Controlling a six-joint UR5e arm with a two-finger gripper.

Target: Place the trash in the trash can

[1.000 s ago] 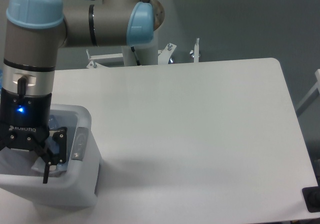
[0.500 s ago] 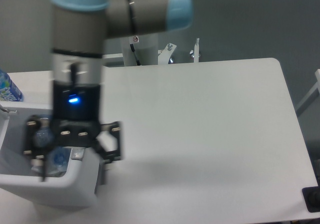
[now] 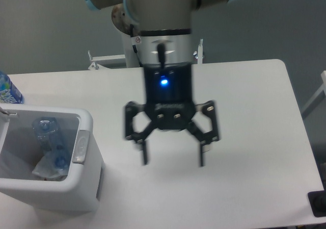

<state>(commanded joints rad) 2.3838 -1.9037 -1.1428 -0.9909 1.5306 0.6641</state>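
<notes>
At the table's (image 3: 254,111) near left corner the white trash can (image 3: 85,152) is seen, with the clear plastic bottle (image 3: 51,140) and a crumpled wrapper (image 3: 43,169) lying inside. Above the table's middle the gripper (image 3: 172,158) is held spread wide, empty. A blue-labelled bottle (image 3: 6,88) stands at the far left edge.
</notes>
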